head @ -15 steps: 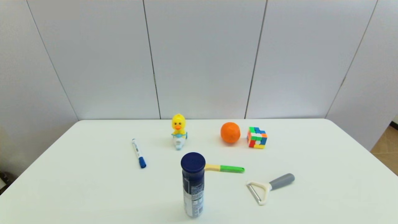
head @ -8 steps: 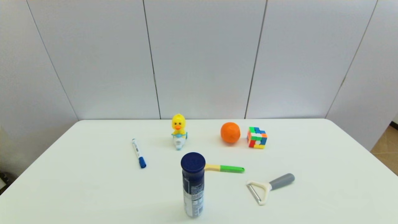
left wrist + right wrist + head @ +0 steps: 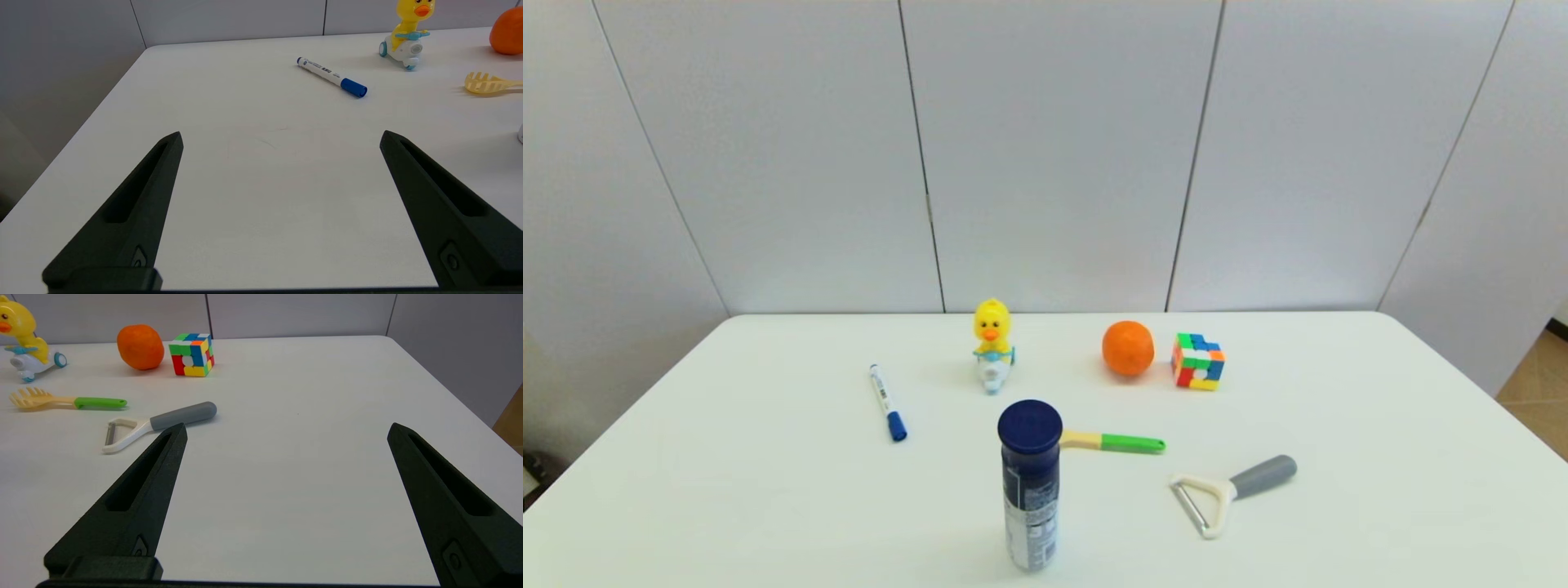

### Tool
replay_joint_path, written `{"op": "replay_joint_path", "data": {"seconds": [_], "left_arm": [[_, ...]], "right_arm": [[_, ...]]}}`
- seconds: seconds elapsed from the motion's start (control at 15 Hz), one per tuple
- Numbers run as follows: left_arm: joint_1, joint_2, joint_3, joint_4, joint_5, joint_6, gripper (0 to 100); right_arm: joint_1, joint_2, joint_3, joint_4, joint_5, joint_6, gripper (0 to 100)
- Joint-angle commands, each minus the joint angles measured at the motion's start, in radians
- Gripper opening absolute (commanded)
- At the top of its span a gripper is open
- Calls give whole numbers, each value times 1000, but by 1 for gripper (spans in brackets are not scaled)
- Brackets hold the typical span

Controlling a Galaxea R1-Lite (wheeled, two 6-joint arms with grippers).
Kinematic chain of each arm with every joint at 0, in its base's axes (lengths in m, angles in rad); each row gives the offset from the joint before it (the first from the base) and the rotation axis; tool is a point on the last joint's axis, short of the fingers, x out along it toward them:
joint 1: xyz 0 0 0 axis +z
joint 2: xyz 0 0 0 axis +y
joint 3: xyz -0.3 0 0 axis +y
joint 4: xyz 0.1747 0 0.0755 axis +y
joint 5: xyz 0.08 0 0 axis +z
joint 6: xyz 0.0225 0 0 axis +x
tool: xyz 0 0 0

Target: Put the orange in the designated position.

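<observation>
The orange point(image 3: 1128, 348) sits on the white table toward the back, just left of a multicoloured puzzle cube point(image 3: 1198, 361); it also shows in the right wrist view as the orange point(image 3: 140, 346) and at the edge of the left wrist view as the orange point(image 3: 508, 32). Neither arm shows in the head view. My left gripper point(image 3: 281, 136) hovers open over bare table near the left front. Over bare table at the right front, my right gripper point(image 3: 287, 428) is open too, far from the orange. The designated position bears no mark that I can see.
A yellow toy duck point(image 3: 992, 343), a blue-capped marker point(image 3: 887, 402), a tall dark blue can point(image 3: 1030, 483), a green-handled fork point(image 3: 1112, 442) and a grey-handled peeler point(image 3: 1232, 492) lie about the table point(image 3: 1380, 457). The table's right edge drops to the floor.
</observation>
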Motion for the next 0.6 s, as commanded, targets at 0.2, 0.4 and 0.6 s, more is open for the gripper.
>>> {"op": "replay_joint_path", "data": {"seconds": [0.2, 0.4, 0.6], "left_arm": [[0, 1, 0, 0, 0, 1, 100], [1, 1, 0, 0, 0, 1, 100], [0, 1, 0, 0, 0, 1, 100]], "right_arm": [[0, 1, -1, 0, 0, 0, 100], [0, 1, -1, 0, 0, 0, 100], [0, 1, -1, 0, 0, 0, 100]]}}
